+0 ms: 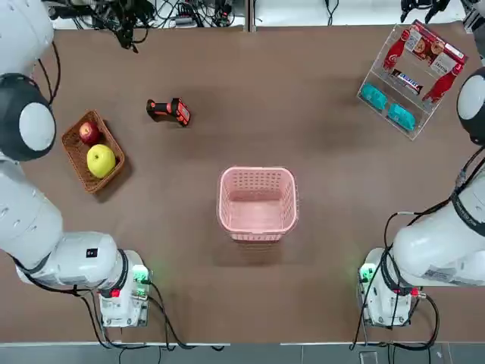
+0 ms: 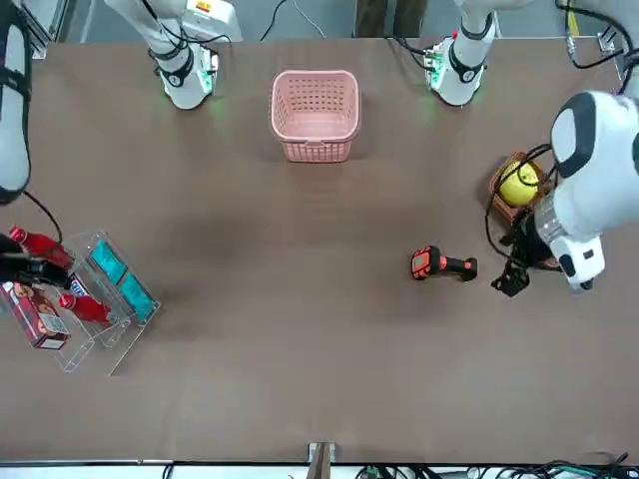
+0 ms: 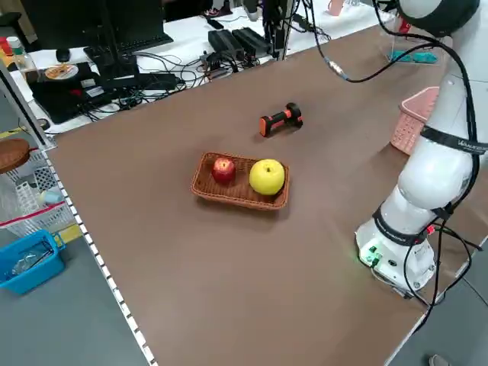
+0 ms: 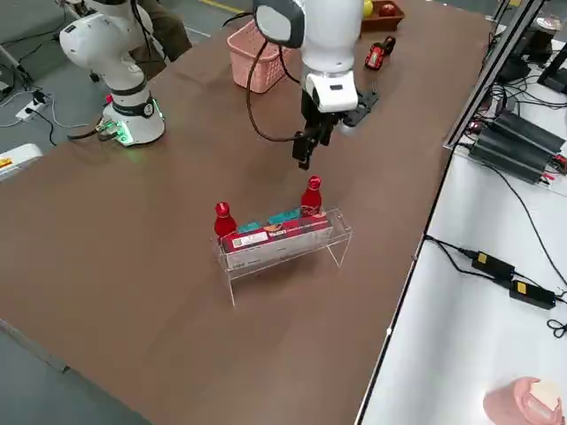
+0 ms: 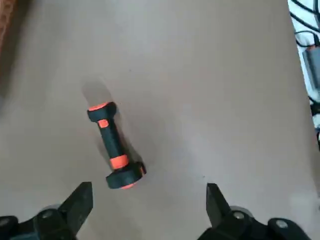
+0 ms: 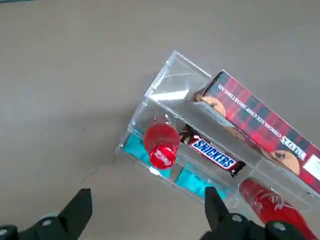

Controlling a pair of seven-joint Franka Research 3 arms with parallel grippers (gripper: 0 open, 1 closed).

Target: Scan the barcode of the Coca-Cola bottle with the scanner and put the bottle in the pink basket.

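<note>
Scanner (image 1: 168, 111), one: lying on the bare table, between the wicker basket (image 1: 73, 151) and the clear rack (image 1: 415, 130), nearer the wicker. Bottles (image 1: 396, 49), red, two alike: both in the rack, a Snickers bar (image 6: 212, 153) between them, with two teal packets (image 1: 373, 95) and a cookie box (image 1: 436, 47) alongside. Pink basket (image 1: 258, 233), one: mid-table, nothing inside. Apples, one red (image 1: 89, 133), one yellow (image 1: 101, 161): in the wicker. My left gripper (image 5: 150, 197): above the table near the scanner, claw spread, holding nothing. My right gripper (image 6: 149, 200): above the table by the rack, claw likewise spread and unladen.
</note>
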